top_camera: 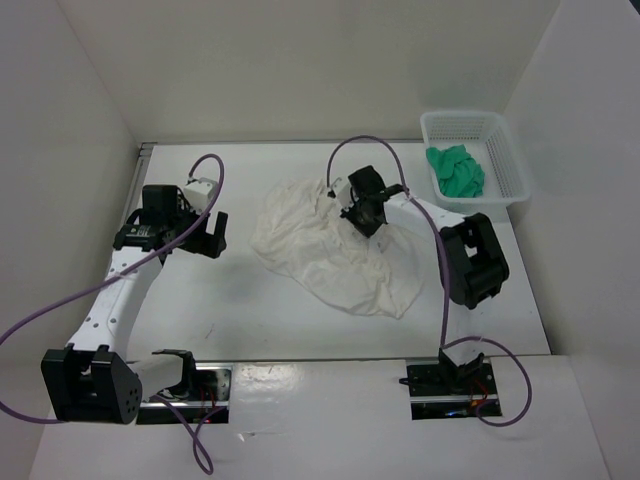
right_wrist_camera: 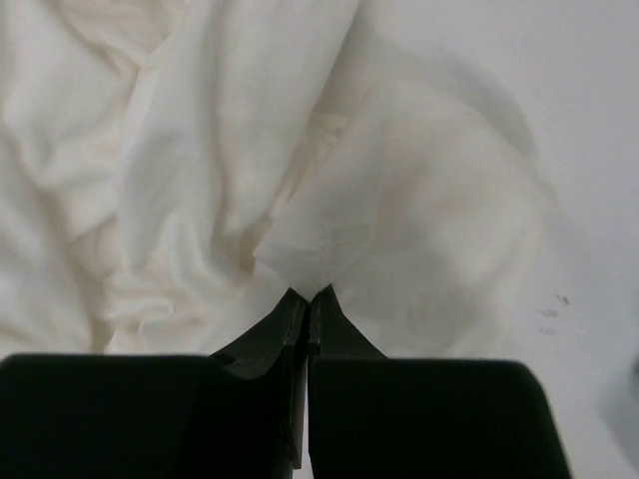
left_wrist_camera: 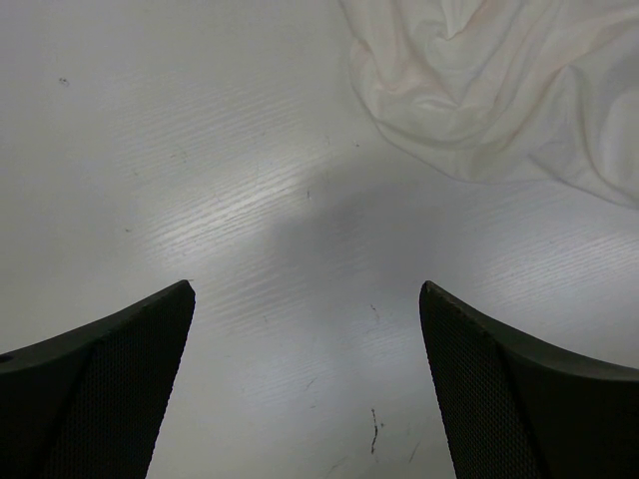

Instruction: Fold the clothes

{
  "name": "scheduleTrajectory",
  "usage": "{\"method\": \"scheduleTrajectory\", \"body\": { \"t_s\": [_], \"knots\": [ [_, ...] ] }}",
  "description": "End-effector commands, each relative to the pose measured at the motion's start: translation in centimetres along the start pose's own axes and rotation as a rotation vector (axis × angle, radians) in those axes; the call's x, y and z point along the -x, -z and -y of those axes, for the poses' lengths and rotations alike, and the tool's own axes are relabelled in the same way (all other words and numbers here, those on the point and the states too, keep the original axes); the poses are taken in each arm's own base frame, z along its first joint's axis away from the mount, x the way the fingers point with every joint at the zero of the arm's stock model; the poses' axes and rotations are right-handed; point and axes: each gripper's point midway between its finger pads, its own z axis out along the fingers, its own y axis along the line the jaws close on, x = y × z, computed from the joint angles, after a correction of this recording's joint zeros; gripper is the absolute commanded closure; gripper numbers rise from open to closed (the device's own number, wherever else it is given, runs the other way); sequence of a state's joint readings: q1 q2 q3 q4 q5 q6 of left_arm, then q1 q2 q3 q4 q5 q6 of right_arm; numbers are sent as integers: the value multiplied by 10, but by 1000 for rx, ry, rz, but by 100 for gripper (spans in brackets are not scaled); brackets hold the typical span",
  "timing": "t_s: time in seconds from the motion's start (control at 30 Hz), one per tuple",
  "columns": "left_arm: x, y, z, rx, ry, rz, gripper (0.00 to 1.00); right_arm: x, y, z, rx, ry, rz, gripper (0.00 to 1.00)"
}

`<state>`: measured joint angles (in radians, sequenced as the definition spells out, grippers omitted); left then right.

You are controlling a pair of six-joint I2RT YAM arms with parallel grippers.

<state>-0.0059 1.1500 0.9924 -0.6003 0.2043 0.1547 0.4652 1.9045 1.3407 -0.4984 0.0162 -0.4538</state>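
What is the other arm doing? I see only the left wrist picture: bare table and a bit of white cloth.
Observer: The right gripper is shut, pinching a fold of the white garment.
Operator: Anything else around?
Observer: A white basket at the far right corner holds a green cloth.
Operator: Where is my arm?
Observer: The left gripper hangs open over bare table, left of the garment, touching nothing.
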Motion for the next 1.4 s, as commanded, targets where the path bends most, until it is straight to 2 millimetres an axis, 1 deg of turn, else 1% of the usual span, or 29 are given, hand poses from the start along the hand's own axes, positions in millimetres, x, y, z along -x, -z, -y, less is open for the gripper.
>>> {"method": "scheduleTrajectory", "body": {
  "t_s": [0.0,0.07,0.1,0.13,0.17,0.2,0.27,0.3,0.37,0.43,0.47,0.5,0.57,0.63,0.73,0.8,0.83,0.87,0.9,0.93,1.03,1.07,1.13,1.17,1.23,1.27,1.3,1.33,1.37],
  "knots": [
    [8,8,2,-7,-17,41,1,49,101,16,-68,21,215,100],
    [8,8,3,-16,-17,43,1,51,134,9,-62,31,269,100],
    [8,8,3,-16,-17,43,1,59,170,11,-83,45,352,100],
    [8,8,3,-16,-17,43,1,55,182,6,-86,70,365,100],
    [8,8,3,-16,-17,43,1,55,209,-3,-85,87,424,100],
    [8,8,3,-16,-17,43,1,53,219,-10,-76,109,441,100],
    [8,8,3,-16,-17,43,1,35,224,-34,-14,193,409,97],
    [8,8,3,-16,-17,43,1,29,231,-41,-6,217,412,92],
    [7,6,3,-18,-15,34,1,6,220,-60,49,311,329,92],
    [7,6,3,-18,-15,34,1,-27,208,-78,137,393,205,92],
    [7,6,3,-18,-15,34,1,-57,206,-93,231,433,98,91],
    [7,6,3,-18,-15,34,1,-65,202,-110,326,473,67,84],
    [6,3,3,-20,-13,26,1,-71,201,-120,386,512,33,77],
    [6,3,5,-29,-13,28,1,-69,204,-129,448,535,24,52],
    [6,3,4,-29,-22,28,1,-42,203,-122,402,556,113,20],
    [6,3,4,-29,-22,28,1,-19,196,-115,330,512,183,15],
    [6,3,4,-29,-22,28,1,14,188,-103,239,491,287,10],
    [6,3,2,-19,-22,25,1,29,181,-99,203,419,324,7],
    [5,3,2,-19,-22,25,1,43,174,-95,172,383,359,6],
    [1,2,1,-9,-20,14,1,65,155,-88,129,348,398,6],
    [3,2,-5,25,-11,16,1,103,127,-79,90,220,418,5],
    [-2,1,-8,42,0,3,1,110,98,-73,64,190,368,5],
    [-1,1,-13,69,-1,6,1,123,73,-69,57,134,360,5],
    [-1,1,-12,69,8,6,1,129,50,-68,50,118,338,5],
    [1,1,-17,95,6,10,1,138,30,-59,43,75,333,5],
    [1,1,-17,95,6,10,1,160,32,-54,33,58,376,5],
    [0,1,-19,104,6,8,1,158,11,-51,47,30,350,5],
    [-1,-1,-19,102,8,-1,1,174,15,-34,40,-3,386,5],
    [-1,-1,-19,102,8,-1,1,171,-1,-35,85,-21,363,5]
  ]
}}
